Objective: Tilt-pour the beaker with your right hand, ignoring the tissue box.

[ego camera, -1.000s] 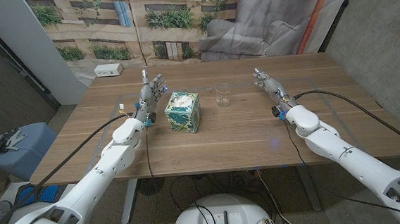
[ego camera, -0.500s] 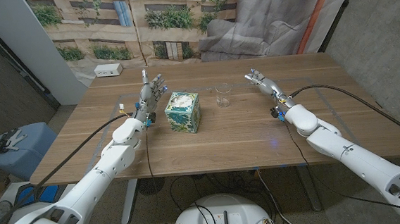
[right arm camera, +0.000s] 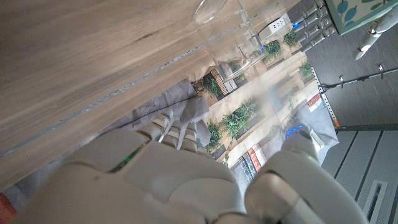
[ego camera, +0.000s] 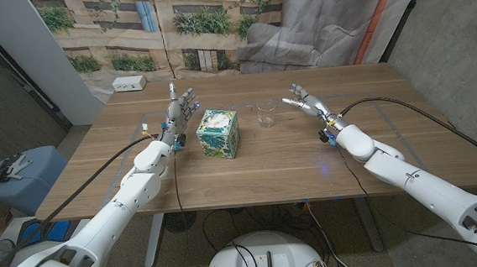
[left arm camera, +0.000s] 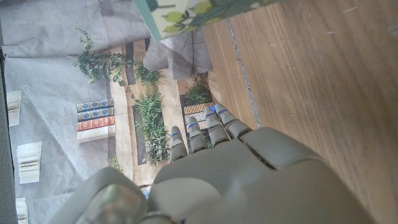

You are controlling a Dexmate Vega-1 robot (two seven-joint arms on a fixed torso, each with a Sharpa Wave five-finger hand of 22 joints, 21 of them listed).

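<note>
- Right now, in the head view, your right hand is empty with its fingers spread, just to the right of the beaker and not touching it.
- Across the table, the beaker stands upright near the middle, with the tissue box beside it on the left; leave that box alone.
- Your left hand stands with fingers apart to the left of the box, holding nothing.
- Through the left wrist view, you see the left hand with straight fingers over the wood and a corner of the tissue box ahead.
- Through the right wrist view, the right hand points towards the beaker, with a gap between them.
- Judging by its clear wall, the beaker is likely light, rigid, smooth and breakable; wrap the fingers round its middle, thumb opposite, firmly but gently, then tilt slowly.
</note>
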